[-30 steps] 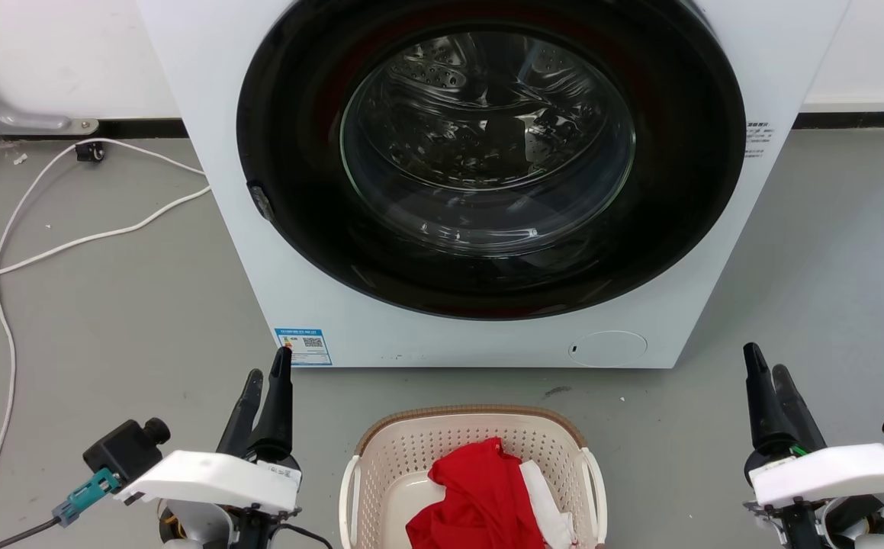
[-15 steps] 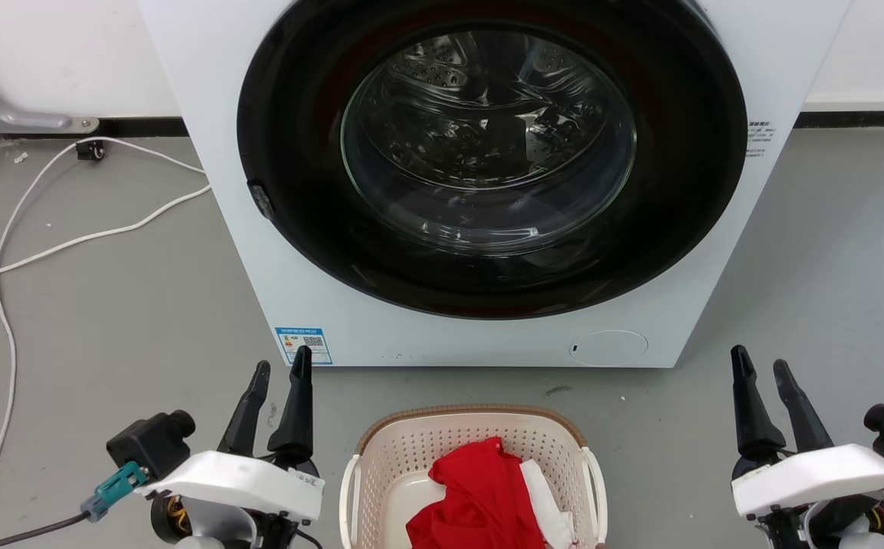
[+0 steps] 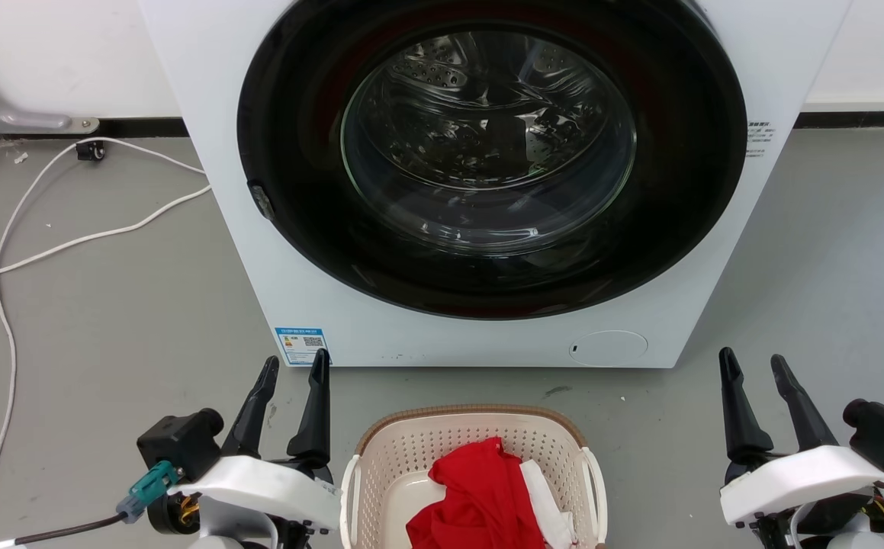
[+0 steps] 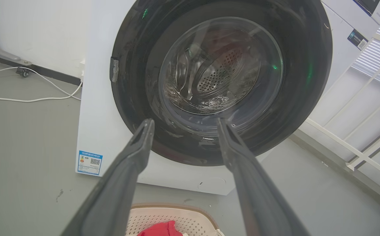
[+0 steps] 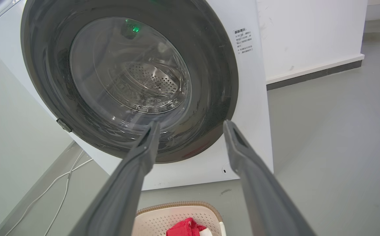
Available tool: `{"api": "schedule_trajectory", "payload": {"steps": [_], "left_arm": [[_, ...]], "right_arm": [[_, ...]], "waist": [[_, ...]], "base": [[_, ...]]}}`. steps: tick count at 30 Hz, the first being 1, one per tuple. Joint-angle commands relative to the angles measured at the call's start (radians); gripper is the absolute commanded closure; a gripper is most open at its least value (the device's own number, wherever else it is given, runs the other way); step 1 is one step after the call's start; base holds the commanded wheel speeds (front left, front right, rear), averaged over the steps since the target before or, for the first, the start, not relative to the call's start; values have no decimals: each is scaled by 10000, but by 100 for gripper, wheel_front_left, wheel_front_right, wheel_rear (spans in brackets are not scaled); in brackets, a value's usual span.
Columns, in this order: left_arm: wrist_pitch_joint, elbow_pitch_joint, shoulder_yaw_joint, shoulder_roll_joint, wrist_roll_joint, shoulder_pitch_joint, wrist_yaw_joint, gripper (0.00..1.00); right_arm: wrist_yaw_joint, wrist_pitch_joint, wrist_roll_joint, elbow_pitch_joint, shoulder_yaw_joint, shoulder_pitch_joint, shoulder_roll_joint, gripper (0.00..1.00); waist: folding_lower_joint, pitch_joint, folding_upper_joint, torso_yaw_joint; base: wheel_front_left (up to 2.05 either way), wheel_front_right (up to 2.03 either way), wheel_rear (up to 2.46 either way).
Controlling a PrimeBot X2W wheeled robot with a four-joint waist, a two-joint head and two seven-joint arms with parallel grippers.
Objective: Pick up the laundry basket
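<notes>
The laundry basket [image 3: 403, 450], cream with perforated walls, a brown rim and white loop handles, sits on the floor at the bottom centre of the head view, in front of the washer. It holds red and white clothes [image 3: 487, 496]. My left gripper [image 3: 294, 367] stands open just left of the basket, apart from it, fingers pointing toward the washer. My right gripper [image 3: 753, 364] is open well to the basket's right. The basket's far rim [image 4: 176, 209] shows low in the left wrist view between the left gripper's [image 4: 183, 123] fingers, and the basket [image 5: 176, 213] in the right wrist view below the right gripper [image 5: 190, 124].
A white front-loading washer [image 3: 773, 69] with its round dark door shut stands directly behind the basket. White cables [image 3: 68, 244] trail across the grey floor on the left. A white wall with a dark baseboard [image 3: 861, 120] runs behind. White slatted shelving [image 4: 357, 131] stands right of the washer.
Both grippers have moved inward toward the basket, the left one rightward and the right one leftward. Their fingers have stayed wide open. The basket has not moved.
</notes>
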Motion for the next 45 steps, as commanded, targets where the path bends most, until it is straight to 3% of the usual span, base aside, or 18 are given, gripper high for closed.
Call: {"api": "schedule_trajectory", "payload": {"steps": [1, 22, 45], "left_arm": [[-67, -105, -30, 30, 227, -10, 33, 0], [-599, 126, -420, 75, 2473, 28, 271, 0], [-1042, 208, -450, 36, 3802, 152, 347, 0]], "right_arm": [[-1, -95, -253, -142, 5, 24, -25, 0], [0, -371, -2316, -148, 168, 175, -22, 0], [-1, -763, -3523, -52, 242, 293, -20, 0]], "waist": [[0, -1, 0, 0], [0, -81, 0, -7], [0, -68, 0, -76]], "base": [[0, 0, 0], [0, 0, 0], [0, 0, 0]]}}
